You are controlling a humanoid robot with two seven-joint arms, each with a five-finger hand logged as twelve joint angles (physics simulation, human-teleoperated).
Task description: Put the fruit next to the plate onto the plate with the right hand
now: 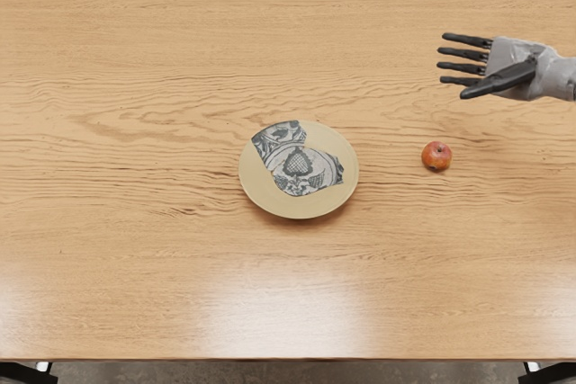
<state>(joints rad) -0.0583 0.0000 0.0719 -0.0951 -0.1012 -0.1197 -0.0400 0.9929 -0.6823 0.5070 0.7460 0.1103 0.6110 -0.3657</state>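
Head view: we see only the right arm, coming in from the right edge.
Hand: hovering over the surface, fingers spread and straight, holding nothing.
Apple: small and red, sitting on the surface to the right of the plate, clear of its rim, nearer us than the hand.
Plate: round, patterned centre, nothing on it.
Handling: we judge the apple light, rigid and smooth. It is round, so a sideways nudge could roll it.
Grip: we'd come from above and wrap the widest part, thumb opposite the fingers.
Room: bare surface all round the apple, nothing between it and the plate.
Edges: all well away from both, so a short roll looks low risk to us.
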